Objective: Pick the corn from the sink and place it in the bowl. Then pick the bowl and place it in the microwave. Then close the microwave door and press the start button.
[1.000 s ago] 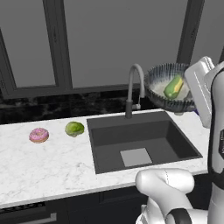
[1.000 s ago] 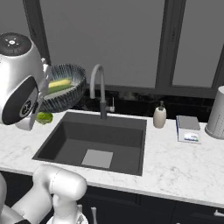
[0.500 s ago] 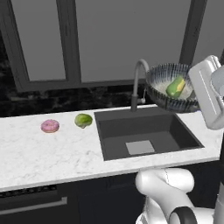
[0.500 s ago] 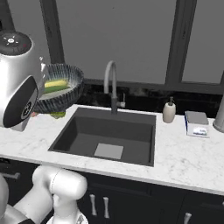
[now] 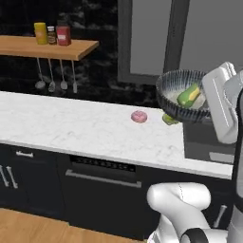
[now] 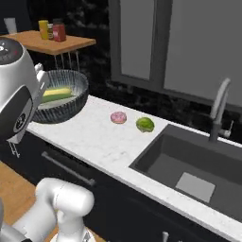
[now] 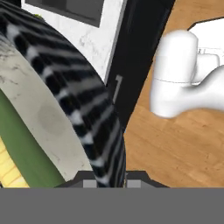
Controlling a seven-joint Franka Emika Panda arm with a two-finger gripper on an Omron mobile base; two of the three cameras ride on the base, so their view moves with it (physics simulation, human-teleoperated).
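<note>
The woven dark bowl (image 5: 179, 113) hangs in the air over the counter's edge, with my gripper (image 5: 205, 101) shut on its right rim. Inside it lies the corn (image 5: 189, 95), yellow with a green husk. From the right base the bowl (image 6: 59, 112) sits beside my hand at the left, corn (image 6: 56, 93) in it. Up close, the gripper (image 7: 109, 180) pinches the striped bowl rim (image 7: 89, 124), and the corn (image 7: 22, 146) lies against the pale inside. The sink (image 6: 163, 156) lies far right. The microwave is out of view.
A pink donut (image 5: 138, 116) and a round green vegetable (image 6: 145, 124) lie on the white counter (image 5: 71, 128). A wooden shelf (image 5: 47, 46) with bottles and hanging utensils is on the back wall. The faucet (image 6: 218, 111) stands behind the sink. Dark cabinets (image 5: 102, 182) run below.
The whole picture has shifted: the base has turned to the left, so the sink now lies to the right. The bowl with the corn stays in my gripper.
</note>
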